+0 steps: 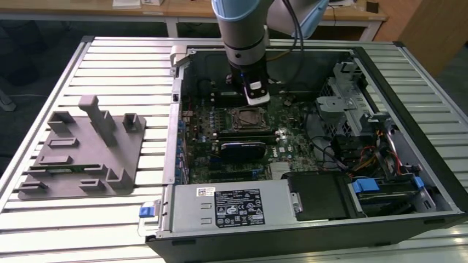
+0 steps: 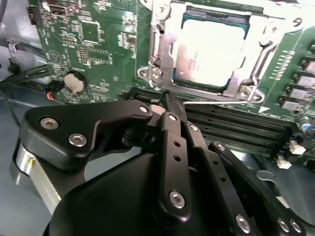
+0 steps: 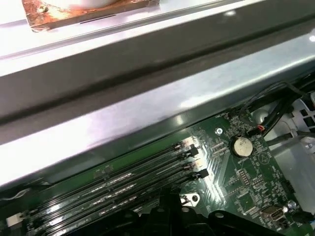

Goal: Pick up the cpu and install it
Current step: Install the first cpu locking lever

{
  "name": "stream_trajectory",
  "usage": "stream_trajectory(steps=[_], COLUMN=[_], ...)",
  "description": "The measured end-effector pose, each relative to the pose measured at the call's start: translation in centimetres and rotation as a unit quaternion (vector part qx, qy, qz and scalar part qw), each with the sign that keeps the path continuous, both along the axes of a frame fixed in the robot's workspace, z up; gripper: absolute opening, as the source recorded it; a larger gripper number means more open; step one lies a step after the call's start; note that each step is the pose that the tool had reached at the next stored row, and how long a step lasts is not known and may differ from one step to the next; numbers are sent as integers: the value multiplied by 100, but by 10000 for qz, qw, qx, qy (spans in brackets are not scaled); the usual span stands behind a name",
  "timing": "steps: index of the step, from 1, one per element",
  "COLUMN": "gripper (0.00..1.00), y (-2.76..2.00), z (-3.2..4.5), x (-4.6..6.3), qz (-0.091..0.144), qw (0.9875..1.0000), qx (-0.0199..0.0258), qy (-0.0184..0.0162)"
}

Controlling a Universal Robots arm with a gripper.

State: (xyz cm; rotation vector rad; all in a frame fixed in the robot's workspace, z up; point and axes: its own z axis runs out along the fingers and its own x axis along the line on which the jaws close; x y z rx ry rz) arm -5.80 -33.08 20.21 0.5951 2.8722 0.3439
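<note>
The cpu [image 2: 211, 49], a silvery square chip, lies flat inside the metal socket frame [image 2: 160, 54] on the green motherboard; in the exterior view the cpu [image 1: 247, 117] sits at the middle of the open computer case. My gripper [image 2: 170, 101] hovers just beside the socket's edge, over the memory slots [image 2: 236, 123], with its black fingers [image 2: 172, 142] closed together and nothing between them. A thin metal socket lever [image 2: 211, 102] runs along the frame right by the fingertips. In the exterior view the gripper [image 1: 254, 97] hangs just behind the socket.
The open case [image 1: 365, 60] lies on a slatted metal table [image 1: 117, 71]. A grey plastic holder block [image 1: 80, 153] stands at the exterior view's left. A power supply [image 1: 230, 205], a drive cage [image 1: 343, 104] and cables [image 1: 365, 153] crowd the case. A coin battery [image 3: 241, 146] sits near the memory slots [image 3: 123, 182].
</note>
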Motion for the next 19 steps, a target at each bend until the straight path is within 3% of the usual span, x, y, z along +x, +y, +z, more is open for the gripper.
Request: stream_trajectory(steps=[10, 19], gripper=[11, 11], y=[43, 54], z=[0, -12], x=[-63, -95], qz=[-39, -61], qw=[10000, 10000], qx=[15, 21], qy=[-1, -2])
